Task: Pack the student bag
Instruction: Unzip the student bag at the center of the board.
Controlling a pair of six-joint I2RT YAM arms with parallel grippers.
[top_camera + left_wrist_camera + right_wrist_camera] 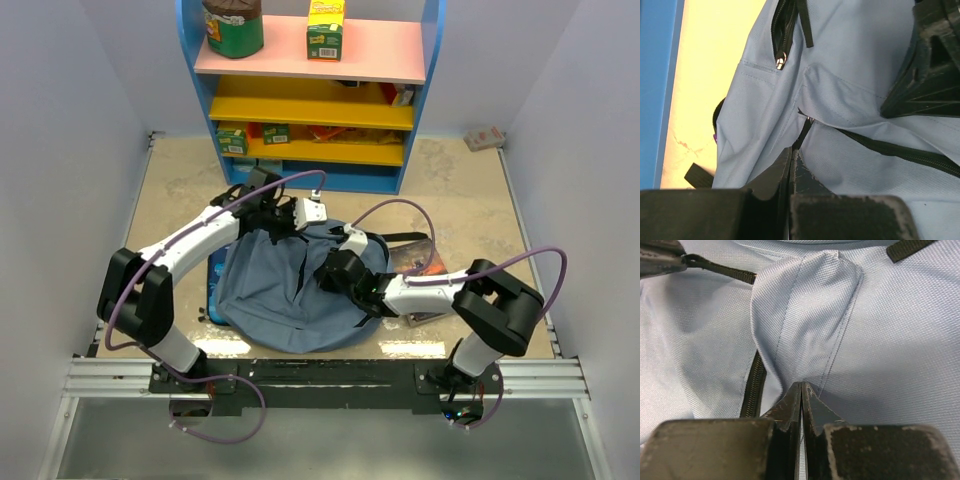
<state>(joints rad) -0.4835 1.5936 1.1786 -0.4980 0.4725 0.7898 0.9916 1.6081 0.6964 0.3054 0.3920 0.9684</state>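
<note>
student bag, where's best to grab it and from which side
Pinch the raised fold of fabric beside the zipper, coming from above with the jaws across the ridge. The student bag lies limp and flat on the table, offering no rigid edge, while that seamed fold stands up. The right gripper is shut on its base.

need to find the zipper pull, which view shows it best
Left wrist: the silver zipper pull shows sharp and close. Right wrist shows only zipper teeth and the pull's black cord. Top view shows the bag, pull too small to see.
</note>
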